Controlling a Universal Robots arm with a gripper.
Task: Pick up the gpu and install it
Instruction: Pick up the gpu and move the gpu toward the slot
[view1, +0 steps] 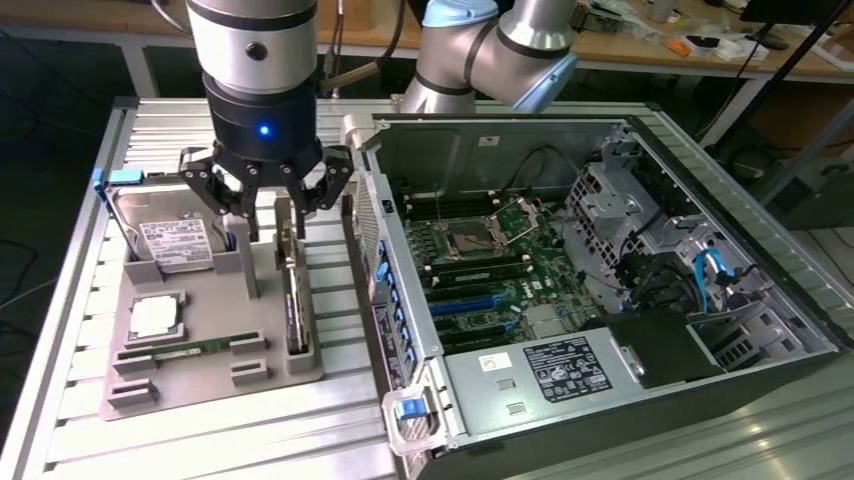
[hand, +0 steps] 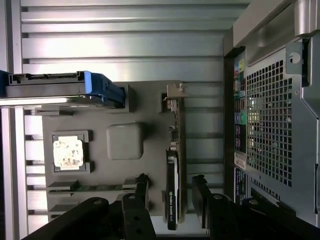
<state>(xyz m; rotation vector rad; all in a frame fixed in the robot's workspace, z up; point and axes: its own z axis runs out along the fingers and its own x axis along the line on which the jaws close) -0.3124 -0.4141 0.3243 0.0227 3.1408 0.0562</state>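
The end effector (view1: 268, 213) hung part open over the gpu (view1: 294, 300), a finger either side, gripping nothing. The gpu stood on edge in the grey tray (view1: 200, 385) on the table (view1: 267, 430).

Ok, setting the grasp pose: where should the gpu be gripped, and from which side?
By its upper edge, from straight above: the gpu stands on edge in a slot of the grey holder, both flat faces exposed, so the open gripper can probably pinch across its thin width.
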